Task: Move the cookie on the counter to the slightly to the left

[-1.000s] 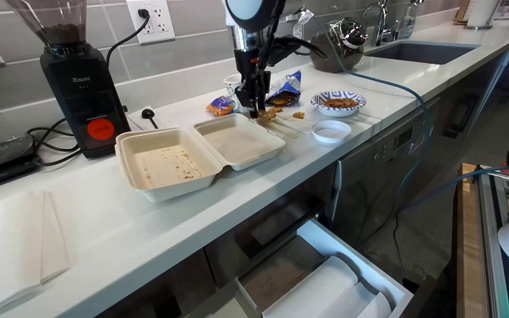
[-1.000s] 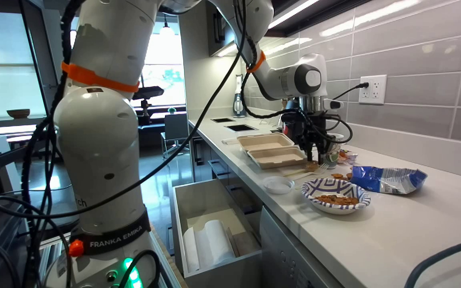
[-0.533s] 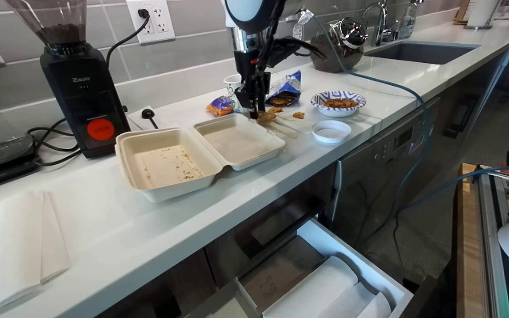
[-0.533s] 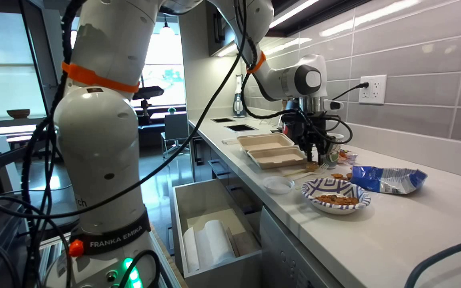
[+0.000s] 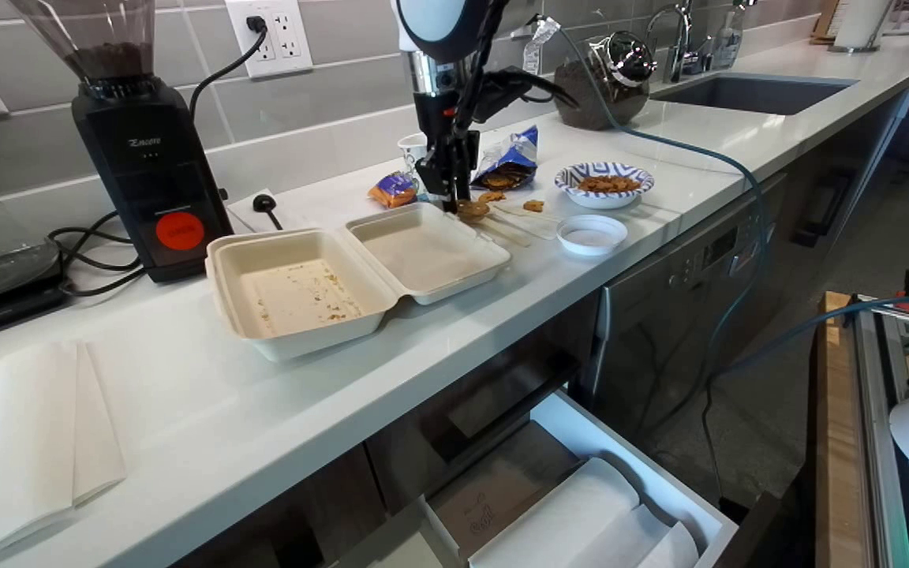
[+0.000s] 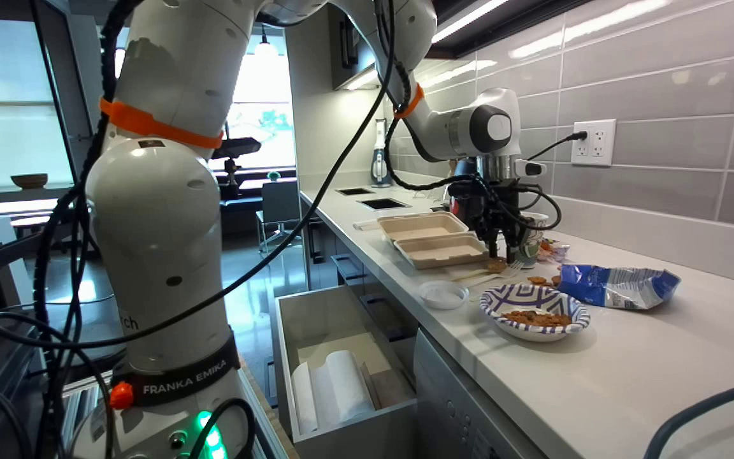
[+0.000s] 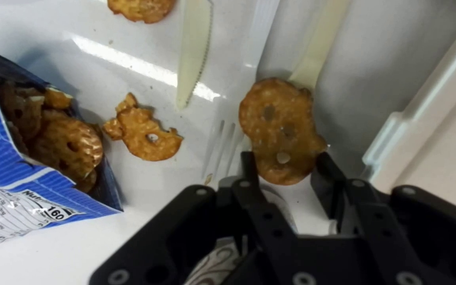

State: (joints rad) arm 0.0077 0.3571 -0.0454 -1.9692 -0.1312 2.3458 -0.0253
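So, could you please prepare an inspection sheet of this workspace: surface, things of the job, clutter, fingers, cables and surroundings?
Surface: white-grey counter, shiny.
Job's things: cookie, covering one end of a pale utensil in the wrist view.
Clutter: open, crumb-strewn beige clamshell box; plastic knife; plastic fork; open blue snack bag; blue-patterned bowl of snack pieces; patterned cup.
Fingers: one on each side of the cookie, apparently touching it; whether they grip, I cannot tell.
Cables: black cables beside the robot arm; blue-green cable crossing the counter.
Surroundings: open drawer below, holding white paper; coffee grinder; sink.
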